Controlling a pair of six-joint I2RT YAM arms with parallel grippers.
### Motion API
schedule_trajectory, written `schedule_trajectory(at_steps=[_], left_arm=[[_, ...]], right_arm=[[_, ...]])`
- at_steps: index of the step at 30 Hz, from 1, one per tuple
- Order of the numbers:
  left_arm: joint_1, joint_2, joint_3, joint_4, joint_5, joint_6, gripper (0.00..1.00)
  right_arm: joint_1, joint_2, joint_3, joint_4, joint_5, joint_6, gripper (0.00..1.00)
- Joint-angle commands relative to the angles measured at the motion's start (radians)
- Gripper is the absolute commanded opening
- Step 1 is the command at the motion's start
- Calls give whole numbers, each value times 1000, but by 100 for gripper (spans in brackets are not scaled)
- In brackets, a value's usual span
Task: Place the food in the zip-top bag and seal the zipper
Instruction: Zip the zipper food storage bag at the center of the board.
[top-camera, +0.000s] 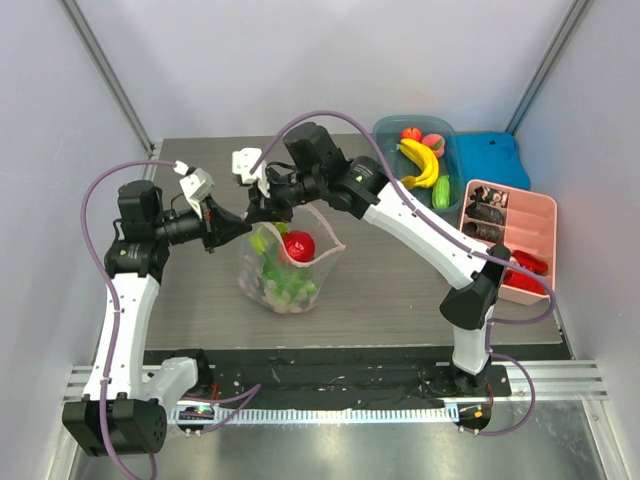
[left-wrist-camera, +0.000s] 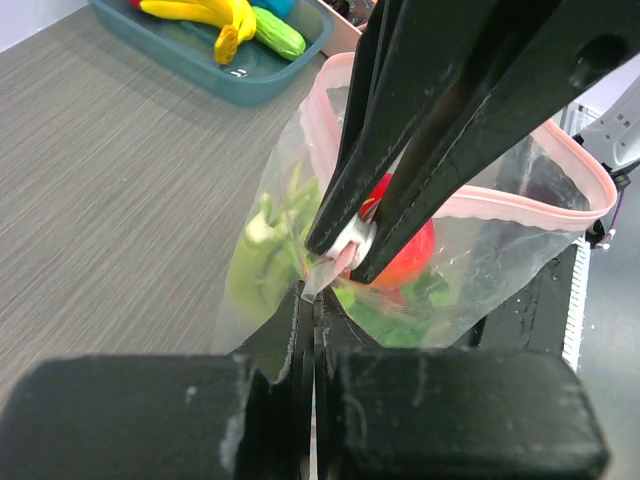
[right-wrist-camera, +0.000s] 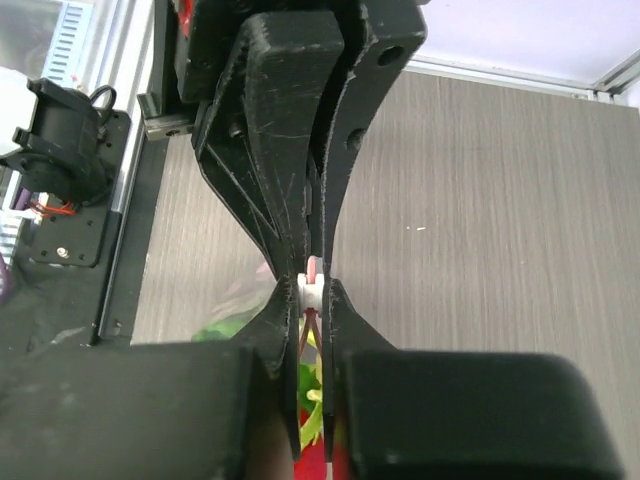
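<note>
The zip-top bag (top-camera: 283, 275) stands on the table, held up by its top left corner, with its mouth open. Inside lie the red fruit (top-camera: 298, 245), the green lettuce (top-camera: 287, 287) and the pale celery stalk (left-wrist-camera: 262, 232). My left gripper (top-camera: 243, 226) is shut on the bag's corner (left-wrist-camera: 316, 290). My right gripper (top-camera: 263, 212) is shut on the white slider (right-wrist-camera: 312, 287) of the pink zipper (left-wrist-camera: 470, 208), right next to the left fingertips. In the left wrist view the right gripper's fingers (left-wrist-camera: 420, 150) reach down from above. The red fruit (left-wrist-camera: 412, 255) shows through the plastic.
A teal bin (top-camera: 452, 140) with yellow bananas (top-camera: 424, 160) and other toy produce stands at the back right. A blue object (top-camera: 495, 158) lies to the right of it. A pink divided tray (top-camera: 536, 212) sits along the right edge.
</note>
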Motion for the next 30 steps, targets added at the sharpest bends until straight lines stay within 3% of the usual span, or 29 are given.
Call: schedule_trajectory(at_steps=[1,3,4,6,8,14,25,30], left_arm=[[-3,-23,50,71,13,-18,1],[-5,-25,51,106,-6,-45,11],[-3,-28,51,124,-12,-59,23],[-5,-33,51,151,-12,-65,30],[-9,-34,47,154,7,-50,43],[-28,-51,5,155,48,33,55],[-44,-25,25,148,70,80,49],[-80,-26,30,145,79,83,30]], right_arm=[[7,-22,0,-7,27,-42,1],[7,-36,-14,-7,10,-74,1],[5,-50,-32,-3,-13,-88,1],[7,-64,-63,8,-27,-106,1],[7,-73,-69,33,-39,-108,1],[4,-81,-57,66,-63,-108,1],[4,-76,-2,100,-103,-45,1],[5,-81,1,106,-106,-31,1]])
